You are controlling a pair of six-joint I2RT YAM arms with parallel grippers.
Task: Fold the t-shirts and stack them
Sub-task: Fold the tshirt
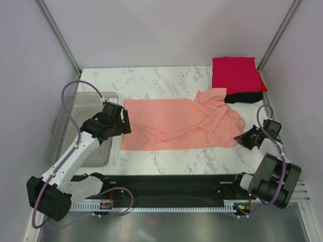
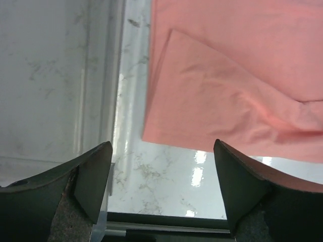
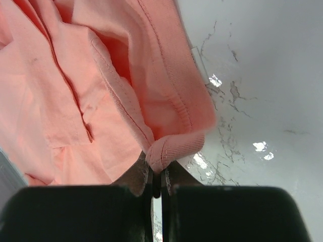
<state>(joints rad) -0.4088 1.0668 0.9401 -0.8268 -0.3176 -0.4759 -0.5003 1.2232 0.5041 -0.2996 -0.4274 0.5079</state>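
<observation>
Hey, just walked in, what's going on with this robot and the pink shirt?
Two robot arms are folding t-shirts on a white marble table. The right gripper is shut on a ribbed edge of the salmon-pink cloth t-shirt, which lies partly spread, bunched at its right end. The left gripper is open and empty by the shirt's left edge, beside a grey see-through plastic tub. A folded bright red t-shirt sits on a folded black t-shirt at the far right corner.
</observation>
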